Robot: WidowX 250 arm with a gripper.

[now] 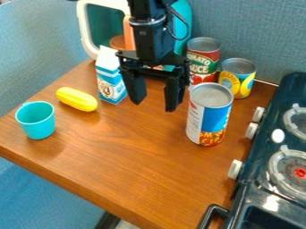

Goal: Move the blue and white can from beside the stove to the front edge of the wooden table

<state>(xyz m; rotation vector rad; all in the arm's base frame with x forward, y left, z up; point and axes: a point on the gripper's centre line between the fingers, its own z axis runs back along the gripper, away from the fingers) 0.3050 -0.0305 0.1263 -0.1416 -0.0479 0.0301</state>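
Observation:
The black gripper [156, 100] hangs over the back middle of the wooden table, its two fingers spread apart with nothing between them. Close to its left finger stands a blue and white carton [110, 80]. To the right of the other finger is an upright can with a blue, white and orange label [209, 115]. A red and green can [203, 60] and a yellow-labelled can [237, 77] stand behind it. At the left, a yellow corn-like toy [77, 99] lies on its side, and a turquoise cup [36, 120] stands near the table's left edge.
A dark toy stove [272, 179] with white knobs and a black handle borders the table [131, 165] on the right. Behind the arm are a white-framed green object [105, 24] and a turquoise item [183, 27], against a blue-grey wall.

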